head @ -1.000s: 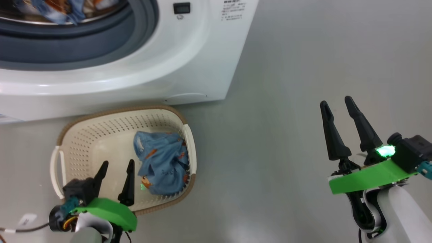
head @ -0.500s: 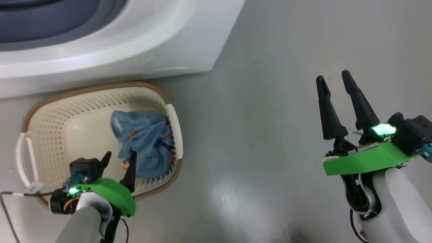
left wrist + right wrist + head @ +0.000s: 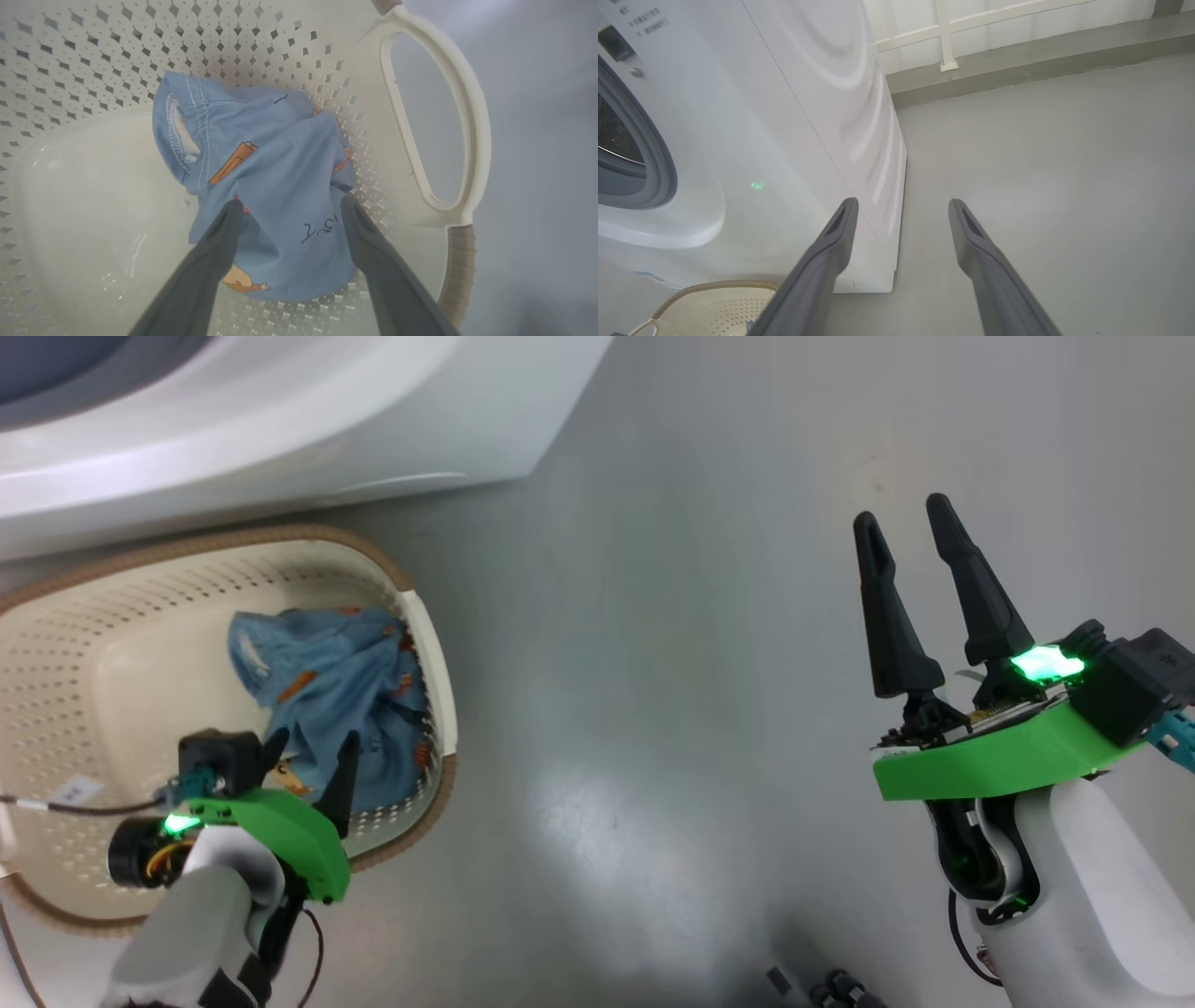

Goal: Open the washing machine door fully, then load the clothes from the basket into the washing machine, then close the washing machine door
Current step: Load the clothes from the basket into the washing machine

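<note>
The cream basket (image 3: pixel 121 588) with a brown rim sits on the floor before the white washing machine (image 3: pixel 280 420). One crumpled light blue garment of the clothes (image 3: pixel 327 681) lies against the basket's right wall. My left gripper (image 3: pixel 313 747) hangs open inside the basket, its two fingers straddling the blue fabric (image 3: pixel 280 186) from above. My right gripper (image 3: pixel 901 518) stands open over bare floor, far right of the basket, holding nothing. The right wrist view shows the washing machine (image 3: pixel 784 116), its grey gasket (image 3: pixel 654 154) and the basket's rim (image 3: pixel 714 287). The washing machine door is out of view.
Grey floor (image 3: pixel 653 663) stretches between the basket and my right arm. A white handle (image 3: pixel 434 126) loops off the basket's right wall. A low ledge and white rail (image 3: pixel 1017 51) run behind the machine.
The head camera has tilted down and shifted, so the machine's opening slid mostly out of view. My left gripper has gone deeper into the basket and now straddles the blue garment.
</note>
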{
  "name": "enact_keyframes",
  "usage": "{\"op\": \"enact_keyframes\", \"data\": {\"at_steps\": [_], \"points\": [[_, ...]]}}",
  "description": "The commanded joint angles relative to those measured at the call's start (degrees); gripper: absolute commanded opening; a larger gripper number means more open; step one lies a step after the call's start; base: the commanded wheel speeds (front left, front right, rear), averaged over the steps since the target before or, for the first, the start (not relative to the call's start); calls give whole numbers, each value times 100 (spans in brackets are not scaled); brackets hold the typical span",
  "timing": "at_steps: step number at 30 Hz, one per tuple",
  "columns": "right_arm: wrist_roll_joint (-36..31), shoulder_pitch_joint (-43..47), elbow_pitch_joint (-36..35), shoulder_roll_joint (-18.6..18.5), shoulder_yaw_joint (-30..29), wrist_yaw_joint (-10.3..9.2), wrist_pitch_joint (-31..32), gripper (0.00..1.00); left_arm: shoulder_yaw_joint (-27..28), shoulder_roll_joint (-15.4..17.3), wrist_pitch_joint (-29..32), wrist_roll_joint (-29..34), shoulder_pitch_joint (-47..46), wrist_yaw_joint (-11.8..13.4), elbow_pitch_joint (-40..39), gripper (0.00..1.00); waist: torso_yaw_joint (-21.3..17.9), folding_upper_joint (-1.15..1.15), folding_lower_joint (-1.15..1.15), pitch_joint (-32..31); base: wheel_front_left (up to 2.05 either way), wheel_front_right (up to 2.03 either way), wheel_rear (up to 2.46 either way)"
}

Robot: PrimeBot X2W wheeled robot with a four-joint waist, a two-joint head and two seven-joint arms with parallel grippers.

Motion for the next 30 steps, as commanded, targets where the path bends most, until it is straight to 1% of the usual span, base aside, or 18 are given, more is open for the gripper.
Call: {"op": "enact_keyframes", "data": {"at_steps": [1,8,15,19,30], "points": [[-77,75,-161,-11,138,43,-46,100,16,215,6,-135,-19,5,-11,100,-117,0,0,152,0,0,0],[-87,-20,-214,42,216,43,-46,100,-528,509,208,-596,-350,5,-39,100,-275,0,0,420,0,0,0],[-99,-112,-276,78,280,43,-46,100,-919,748,474,-1083,-686,5,-27,100,-399,0,0,669,0,0,0],[-109,-135,-306,85,301,43,-46,100,-1099,817,521,-1217,-818,5,-18,100,-428,0,0,748,0,0,0],[-142,-225,-375,102,401,43,-46,100,-1680,995,878,-1712,-1126,5,69,100,-492,0,0,967,0,0,0]]}}
